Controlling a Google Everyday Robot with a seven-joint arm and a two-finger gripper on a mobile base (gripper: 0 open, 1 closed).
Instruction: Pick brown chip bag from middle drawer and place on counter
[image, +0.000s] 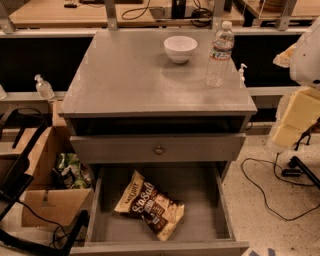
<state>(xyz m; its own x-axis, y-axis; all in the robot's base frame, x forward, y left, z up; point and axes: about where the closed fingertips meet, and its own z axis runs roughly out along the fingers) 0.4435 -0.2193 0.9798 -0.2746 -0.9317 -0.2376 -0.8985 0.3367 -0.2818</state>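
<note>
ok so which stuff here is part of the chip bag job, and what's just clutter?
Job: brown chip bag, lying in the open middle drawer; counter; gripper, at the right edge, beside the counter.

Clutter: white bowl and water bottle on the counter; cardboard box, lower left; small clear bottle, left.
</note>
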